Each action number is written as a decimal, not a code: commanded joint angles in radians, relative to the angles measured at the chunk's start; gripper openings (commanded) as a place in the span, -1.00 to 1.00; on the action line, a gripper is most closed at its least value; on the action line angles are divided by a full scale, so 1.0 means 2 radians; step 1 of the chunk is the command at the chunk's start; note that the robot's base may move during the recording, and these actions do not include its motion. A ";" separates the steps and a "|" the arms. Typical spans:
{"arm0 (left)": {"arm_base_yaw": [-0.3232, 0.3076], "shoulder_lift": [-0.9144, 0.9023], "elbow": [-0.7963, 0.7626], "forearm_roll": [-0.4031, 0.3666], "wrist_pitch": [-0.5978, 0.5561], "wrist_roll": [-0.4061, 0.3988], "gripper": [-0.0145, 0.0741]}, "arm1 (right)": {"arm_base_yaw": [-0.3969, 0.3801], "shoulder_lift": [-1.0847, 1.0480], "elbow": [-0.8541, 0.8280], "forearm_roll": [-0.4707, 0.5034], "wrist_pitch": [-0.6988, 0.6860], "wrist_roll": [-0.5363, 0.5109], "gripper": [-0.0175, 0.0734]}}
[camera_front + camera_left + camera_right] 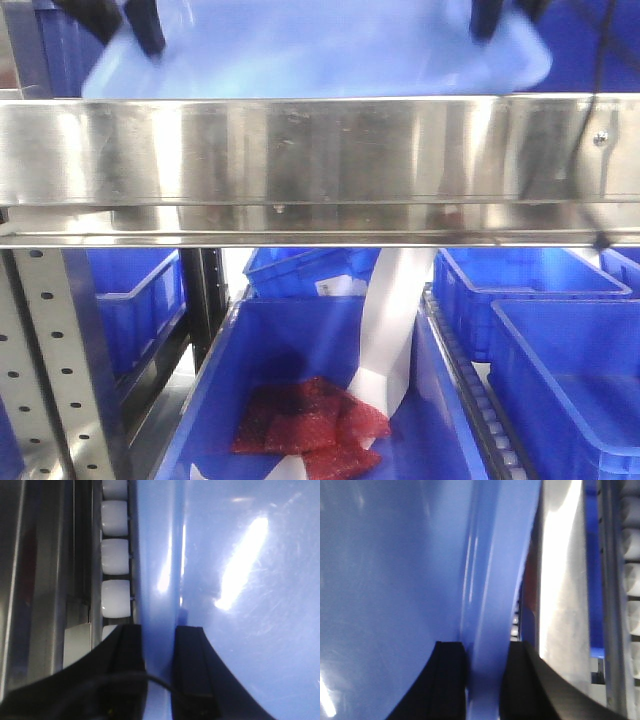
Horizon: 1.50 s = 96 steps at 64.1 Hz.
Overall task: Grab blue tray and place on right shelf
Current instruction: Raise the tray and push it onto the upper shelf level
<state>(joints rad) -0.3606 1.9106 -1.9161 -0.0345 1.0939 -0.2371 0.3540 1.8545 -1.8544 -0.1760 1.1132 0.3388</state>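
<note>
Above the shiny front rail of the right shelf point(320, 150), you see the blue tray point(320, 55) held between both arms, its near edge just behind the steel. Your left gripper point(158, 637) pinches the tray's rim with one black finger on either side of the wall, beside a row of white rollers point(116, 555), while your right gripper point(482, 652) clamps the opposite rim the same way. Below, a small white label point(335, 287) on a darker blue bin point(300, 268) is too blurred to read.

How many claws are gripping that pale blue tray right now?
2. The left gripper pinches the left rim of the blue tray; the right gripper pinches its right rim. No other gripper is visible.
</note>
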 commanded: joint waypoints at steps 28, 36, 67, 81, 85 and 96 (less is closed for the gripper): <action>-0.003 -0.018 -0.016 -0.009 -0.042 0.007 0.46 | 0.002 -0.017 -0.017 -0.002 -0.019 -0.015 0.77; -0.003 -0.019 -0.024 -0.013 -0.013 0.006 0.59 | 0.002 -0.028 -0.017 -0.002 -0.008 -0.014 0.77; -0.035 -0.164 0.011 0.051 0.008 0.007 -0.21 | 0.004 -0.180 0.058 0.003 -0.021 -0.009 -0.21; -0.054 -0.298 0.182 0.060 -0.084 0.003 -0.70 | 0.004 -0.305 0.204 0.002 -0.110 -0.009 -0.49; -0.055 -0.342 0.244 0.055 -0.120 0.002 -0.79 | 0.004 -0.343 0.257 0.001 -0.144 -0.009 -0.49; -0.055 -0.466 0.405 0.054 -0.212 0.002 -0.78 | 0.004 -0.441 0.405 -0.008 -0.236 -0.010 -0.49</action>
<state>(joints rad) -0.4613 1.0907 -1.1966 0.0718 0.8231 -0.2234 0.3598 1.0619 -1.1113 -0.1580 0.7803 0.3225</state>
